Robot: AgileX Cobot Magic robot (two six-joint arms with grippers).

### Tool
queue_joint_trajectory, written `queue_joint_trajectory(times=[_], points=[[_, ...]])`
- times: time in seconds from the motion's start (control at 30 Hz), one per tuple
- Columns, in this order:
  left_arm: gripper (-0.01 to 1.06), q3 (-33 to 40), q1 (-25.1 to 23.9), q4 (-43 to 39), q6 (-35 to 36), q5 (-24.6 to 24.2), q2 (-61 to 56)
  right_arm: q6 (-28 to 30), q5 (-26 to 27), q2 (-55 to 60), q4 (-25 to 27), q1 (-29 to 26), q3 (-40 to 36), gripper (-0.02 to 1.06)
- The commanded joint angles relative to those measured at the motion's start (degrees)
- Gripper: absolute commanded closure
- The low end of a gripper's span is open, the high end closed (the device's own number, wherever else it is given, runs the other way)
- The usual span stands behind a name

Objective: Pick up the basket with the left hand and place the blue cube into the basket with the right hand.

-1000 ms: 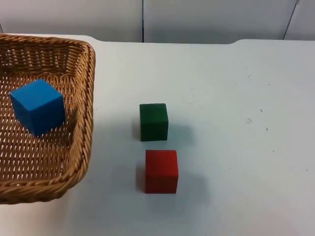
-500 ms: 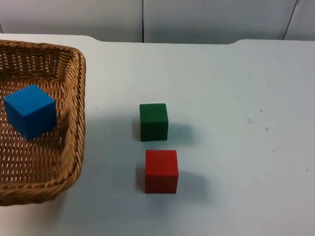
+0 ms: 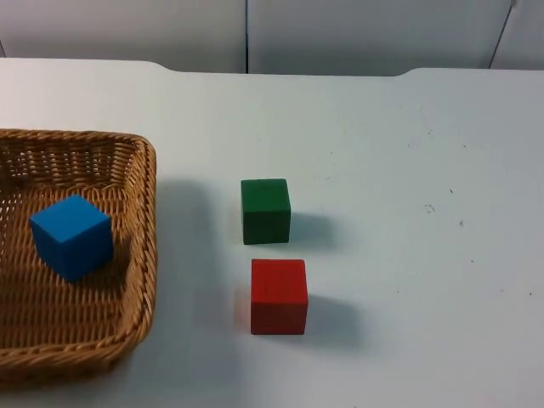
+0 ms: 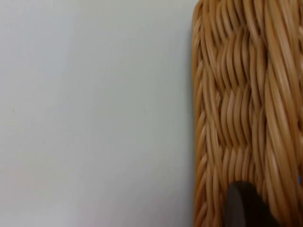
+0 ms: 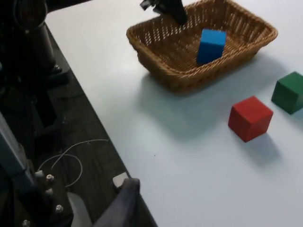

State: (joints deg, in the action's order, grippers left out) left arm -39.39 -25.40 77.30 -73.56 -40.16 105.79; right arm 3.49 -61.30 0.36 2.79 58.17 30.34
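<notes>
Basket (image 3: 144,221): hangs by its rim from the left gripper (image 5: 173,10), low over the white table (image 3: 408,170). Throws a soft shadow on the table beside it, so looks lifted a little and not set down. Pinched at the rim by the black fingers, one pad (image 4: 244,203) pressed flat on the woven wall. Held at the edge most likely to leave the middle free for dropping things in.

Blue cube (image 3: 72,236): sits inside the basket, on the woven floor, near the side wall but not touching it. Leans a bit, maybe because the floor is bumpy or the basket tips in the hold.

Green cube (image 3: 265,211) and red cube (image 3: 279,296): rest on the table near each other with a small gap, well apart from the basket. Not part of the job, so best left alone.

Right gripper (image 5: 124,198): waits far back past the table's edge, away from the basket and the cubes. Holds nothing that can be seen. Cannot tell if spread or pressed together.

Looks like the job is nearly done. Needs only a steady hold so nothing spills.
</notes>
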Motion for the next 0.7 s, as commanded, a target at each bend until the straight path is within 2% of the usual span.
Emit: queue_joint_trajectory(times=[0.0,0.37,0.43,0.53,0.57,0.63,0.67], points=[[1.05,-1.0,-0.1,3.3,-2.9,-1.4,1.8,-1.1,-0.8,-0.4,-2.8,0.1,0.4,0.0],[1.04,-2.7,-0.1,5.3,-9.0,-1.3,5.3,-2.7,-0.5,-0.4,-2.8,0.3,-1.2,0.0],[1.0,-2.7,-0.1,6.0,-10.2,-1.5,5.3,-3.0,-0.5,-0.4,-3.1,0.3,-1.2,0.0],[0.77,-2.7,-0.1,6.2,-10.6,-1.5,5.3,-3.0,-0.5,-0.4,-3.1,0.3,-1.2,0.0],[0.77,-2.7,-0.1,6.2,-10.6,-1.5,5.3,-3.0,-0.5,-0.4,-3.1,0.3,-1.2,0.0],[0.56,-2.7,-0.1,6.9,-11.1,-1.3,5.3,-3.0,-0.5,-0.4,-3.1,0.3,-1.2,0.0],[0.39,-2.7,-0.1,6.9,-11.4,-1.5,5.3,-3.0,-0.5,-0.4,-3.1,0.3,-1.2,0.0]])
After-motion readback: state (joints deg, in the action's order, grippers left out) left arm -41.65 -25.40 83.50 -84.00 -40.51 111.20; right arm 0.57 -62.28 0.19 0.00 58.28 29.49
